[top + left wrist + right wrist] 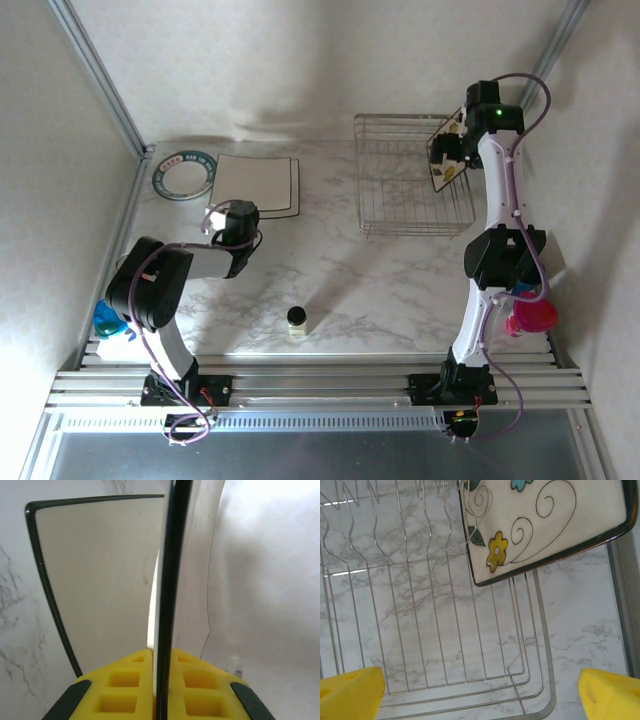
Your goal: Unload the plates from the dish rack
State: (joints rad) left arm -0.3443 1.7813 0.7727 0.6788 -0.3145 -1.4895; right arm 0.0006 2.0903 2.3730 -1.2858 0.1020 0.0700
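Observation:
Two square cream plates are at the back left, one over the other. My left gripper is at the upper one's near edge, shut on it. In the left wrist view that plate's dark rim runs edge-on between the yellow fingers. A round teal-rimmed plate lies left of them. The wire dish rack stands at the back right with a flowered square plate leaning at its right end. My right gripper hangs open over that end; the flowered plate lies beyond its spread fingertips.
A small dark-capped bottle stands at centre front. A blue cup sits by the left arm's base and a pink cup by the right arm's. Walls close in the table's sides and back.

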